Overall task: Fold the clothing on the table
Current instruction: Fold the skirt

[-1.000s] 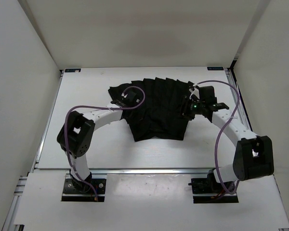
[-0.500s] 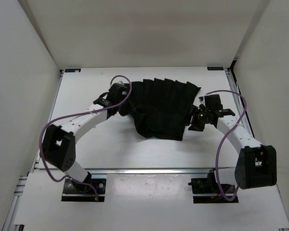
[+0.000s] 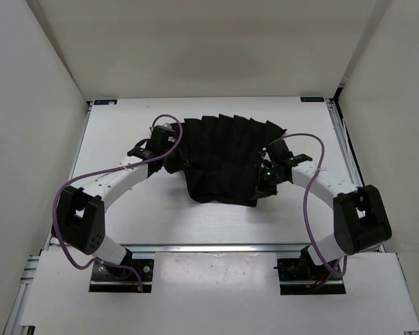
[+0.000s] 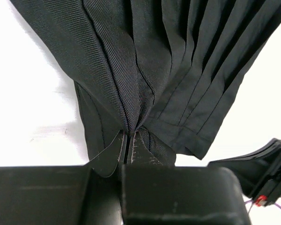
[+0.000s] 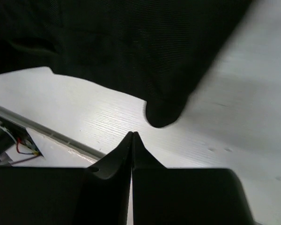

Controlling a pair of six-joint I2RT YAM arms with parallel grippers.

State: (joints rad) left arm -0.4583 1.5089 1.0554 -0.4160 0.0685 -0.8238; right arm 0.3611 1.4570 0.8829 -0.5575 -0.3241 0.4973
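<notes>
The clothing [image 3: 220,157], a black pleated skirt-like garment, lies spread on the white table [image 3: 126,202] between both arms. My left gripper [image 3: 173,157] is at its left edge. In the left wrist view this gripper [image 4: 129,137] is shut on a bunched fold of the clothing [image 4: 145,61], and the pleats fan away from the pinch. My right gripper [image 3: 262,185] is over the garment's near right corner. In the right wrist view its fingertips [image 5: 132,136] are pressed together with nothing between them, and a dark rounded corner of the clothing [image 5: 161,115] lies just beyond them.
White walls [image 3: 42,105] enclose the table on the left, back and right. An aluminium rail [image 3: 195,246] runs along the front edge, and it also shows in the right wrist view [image 5: 47,131]. Purple cables [image 3: 105,174] loop above both arms.
My right gripper has swung left from beside the garment onto its near right corner and shut. My left arm has shifted slightly, still pinching the left edge. The clothing has shifted slightly left.
</notes>
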